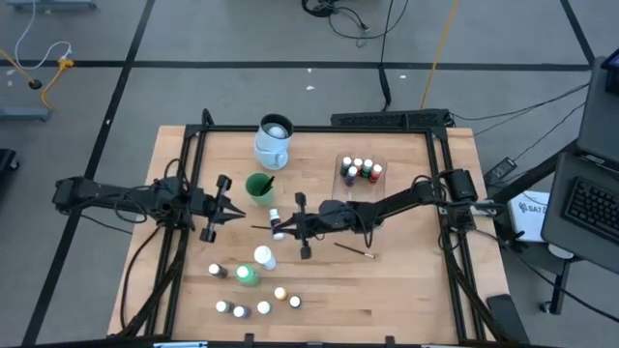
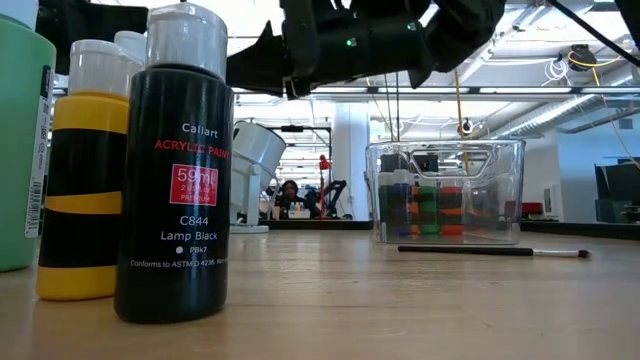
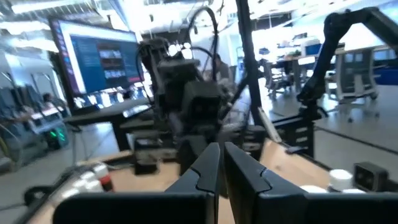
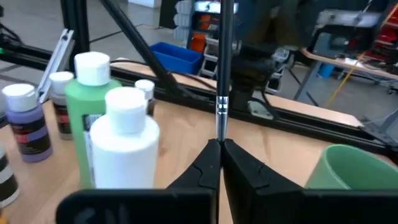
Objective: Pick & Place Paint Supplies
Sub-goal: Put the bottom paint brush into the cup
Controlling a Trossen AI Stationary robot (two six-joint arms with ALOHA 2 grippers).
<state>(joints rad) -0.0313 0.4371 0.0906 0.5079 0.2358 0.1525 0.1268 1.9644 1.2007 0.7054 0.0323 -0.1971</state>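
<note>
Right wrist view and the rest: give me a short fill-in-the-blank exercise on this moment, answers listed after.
1. The right gripper is shut on a thin ____.
2. The small bottles already put away stand in the clear ____ at the table's right.
3. In the low view, the black bottle reads Lamp ____.
4. The left gripper holds ____.

Missing words: brush; tub; Black; nothing
</note>
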